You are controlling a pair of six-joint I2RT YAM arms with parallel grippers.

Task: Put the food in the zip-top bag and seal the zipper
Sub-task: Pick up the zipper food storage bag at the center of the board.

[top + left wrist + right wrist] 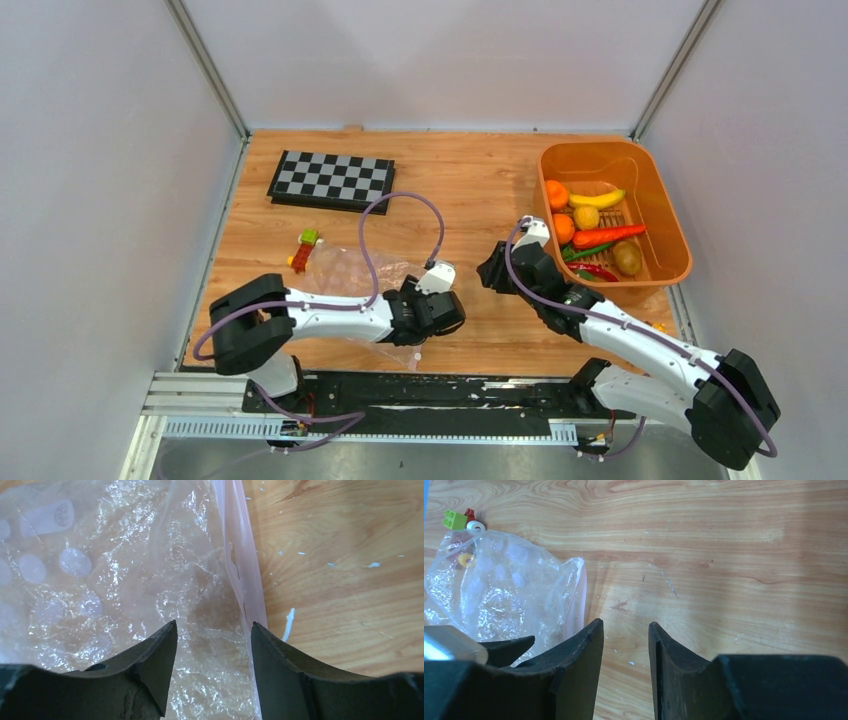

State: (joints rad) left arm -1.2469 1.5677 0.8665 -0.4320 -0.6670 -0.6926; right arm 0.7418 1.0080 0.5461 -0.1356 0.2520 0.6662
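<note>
A: Light wooden table enclosed by white walls. What lies where?

B: The zip-top bag lies flat at left of centre, just beside a block toy. The food sits in the orange basket at far right, well apart from the bag. No food shows inside the bag. A chessboard lies at the rear.

A: Step in hand?

B: Judged from the pose, taking hold of the bag's mouth so it can be opened for loading.

A: State of the left gripper?

B: Jaws moderately apart and not clamped, with crinkled film between them. One finger stands at the pink zipper. Whether it presses the strip cannot be told.

A: And the right gripper?

B: Jaws parted by a narrow gap, holding nothing, over bare wood between bag and basket.

A: How should the step be done well?

B: Close on one lip only, at or just behind the zipper. Pinching both layers would hold the mouth shut. Lift slightly so the opening faces the basket side. The thin film may slip or crumple, so a firm, centred bite is advisable.
</note>
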